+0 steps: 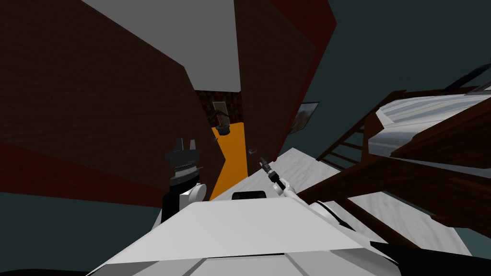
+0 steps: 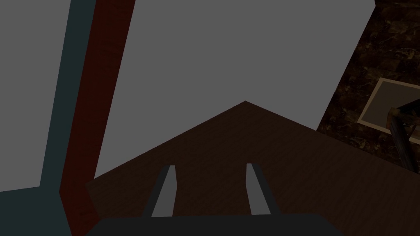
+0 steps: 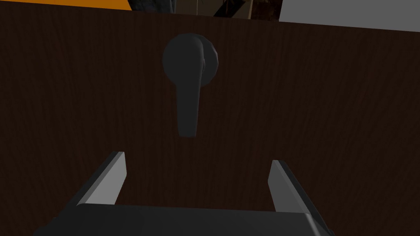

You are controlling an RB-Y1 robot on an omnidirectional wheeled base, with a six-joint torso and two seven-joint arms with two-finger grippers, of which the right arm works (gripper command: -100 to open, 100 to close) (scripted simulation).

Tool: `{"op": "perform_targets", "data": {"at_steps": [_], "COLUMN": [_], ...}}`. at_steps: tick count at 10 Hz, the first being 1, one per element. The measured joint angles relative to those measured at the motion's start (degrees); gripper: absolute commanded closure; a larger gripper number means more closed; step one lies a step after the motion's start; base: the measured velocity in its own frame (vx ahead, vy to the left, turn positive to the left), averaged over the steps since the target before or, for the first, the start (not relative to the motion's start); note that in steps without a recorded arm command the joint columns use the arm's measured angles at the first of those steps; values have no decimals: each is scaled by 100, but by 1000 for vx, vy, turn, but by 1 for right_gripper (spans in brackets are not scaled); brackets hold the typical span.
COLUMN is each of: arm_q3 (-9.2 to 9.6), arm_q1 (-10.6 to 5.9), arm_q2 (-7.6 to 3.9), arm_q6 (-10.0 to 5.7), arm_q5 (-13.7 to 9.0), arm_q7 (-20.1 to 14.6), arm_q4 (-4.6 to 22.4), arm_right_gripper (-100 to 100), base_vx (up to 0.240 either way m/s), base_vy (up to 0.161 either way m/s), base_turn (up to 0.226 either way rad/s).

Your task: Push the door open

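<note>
Right gripper (image 3: 197, 182), fingers spread and empty, facing the dark brown door (image 3: 328, 106), whose lever handle (image 3: 188, 88) lies at twelve o'clock beyond the fingertips; left gripper (image 2: 211, 188) likewise spread, holding nothing.

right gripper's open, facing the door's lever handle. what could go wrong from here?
1. The right gripper is open, aimed at the free end of the lever handle; pushing straight in, a thin finger may snag it instead of pressing the flat door.
2. The left gripper, also open, sits close to the other dark leaf and could scrape it if the base advances.
</note>
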Motion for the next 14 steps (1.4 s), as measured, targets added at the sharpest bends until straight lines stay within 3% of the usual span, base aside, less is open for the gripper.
{"op": "perform_targets", "data": {"at_steps": [5, 12, 13, 14], "arm_q3": [41, -61, -62, -61], "arm_q1": [-130, -203, -206, -207], "arm_q2": [-20, 171, 174, 173], "arm_q6": [-121, 38, 47, 42], "arm_q5": [55, -30, -31, -31], "arm_q7": [-31, 178, 183, 180], "arm_q4": [368, 404, 399, 401], "arm_right_gripper": [-100, -100, 100, 100], "base_vx": [46, 189, -12, -32], "base_vy": [4, 68, -3, -14], "base_turn": [24, 40, -4, 3]}}
